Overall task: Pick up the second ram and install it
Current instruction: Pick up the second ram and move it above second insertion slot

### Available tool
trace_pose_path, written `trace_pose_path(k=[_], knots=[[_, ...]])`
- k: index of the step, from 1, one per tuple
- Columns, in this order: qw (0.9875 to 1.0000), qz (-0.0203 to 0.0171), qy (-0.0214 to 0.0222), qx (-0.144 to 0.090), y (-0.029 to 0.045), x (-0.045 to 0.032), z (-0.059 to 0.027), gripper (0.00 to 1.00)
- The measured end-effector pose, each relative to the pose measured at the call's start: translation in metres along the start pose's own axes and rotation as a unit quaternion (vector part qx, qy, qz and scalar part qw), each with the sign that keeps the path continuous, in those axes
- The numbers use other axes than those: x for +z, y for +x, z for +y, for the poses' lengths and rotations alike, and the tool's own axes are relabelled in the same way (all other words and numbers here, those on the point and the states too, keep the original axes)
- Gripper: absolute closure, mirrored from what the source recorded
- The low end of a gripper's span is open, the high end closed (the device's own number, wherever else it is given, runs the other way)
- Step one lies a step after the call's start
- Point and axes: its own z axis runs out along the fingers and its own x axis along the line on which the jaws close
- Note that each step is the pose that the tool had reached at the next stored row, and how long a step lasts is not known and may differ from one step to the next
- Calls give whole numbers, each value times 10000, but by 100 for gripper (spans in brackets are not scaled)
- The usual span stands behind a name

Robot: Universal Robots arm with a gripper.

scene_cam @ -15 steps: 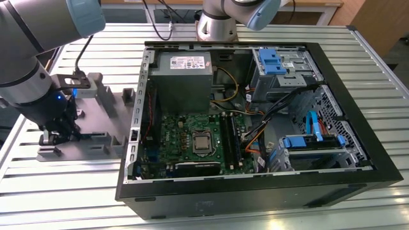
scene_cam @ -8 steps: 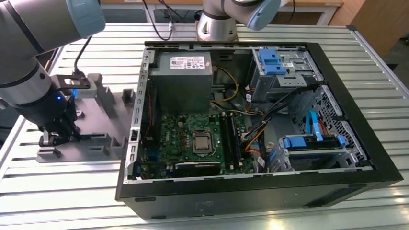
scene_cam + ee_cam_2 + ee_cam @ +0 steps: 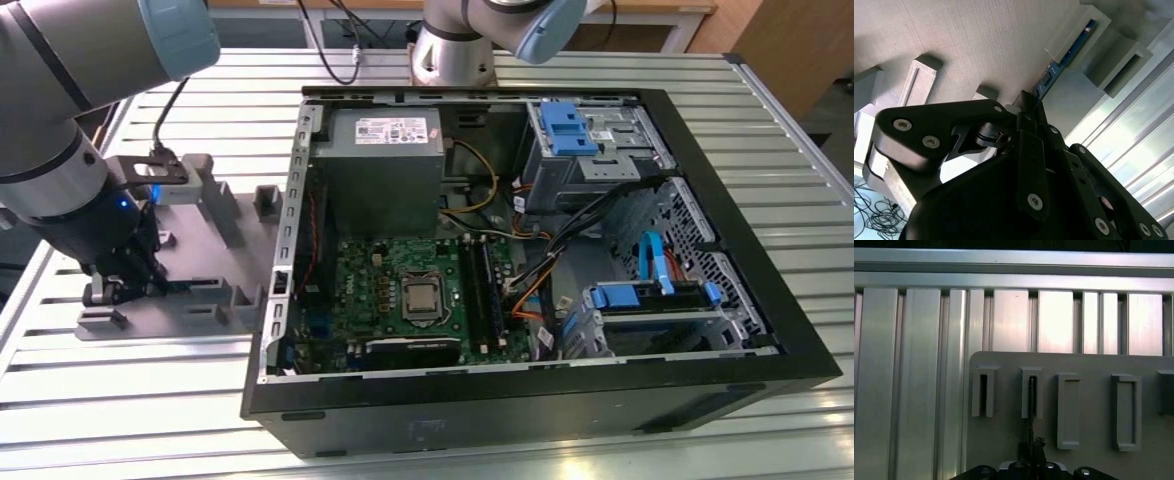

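The black gripper (image 3: 1028, 102) pinches one end of the blue second ram (image 3: 1055, 69), whose other end sits in a slotted post (image 3: 1072, 25) of the grey tray (image 3: 979, 40).

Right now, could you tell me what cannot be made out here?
Long blue-green circuit-board stick: near end hidden by the black gripper in the second wrist view.
Its chips: board edge-on, first wrist view.
Grey plastic tray: partly covered by the arm, exterior view.

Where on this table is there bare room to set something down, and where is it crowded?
Bare ribbed aluminium table lies on the exterior view's right of the open black computer case, and at the near corner in front of the grey plastic tray. The tray is crowded: posts, plus the pincer closed on the blue-green ram stick.
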Motion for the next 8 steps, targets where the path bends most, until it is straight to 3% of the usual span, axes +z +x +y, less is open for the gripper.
trace_pose_path(k=[8], knots=[[10000, 0, 0, 72, -12, 0, 0, 85]])
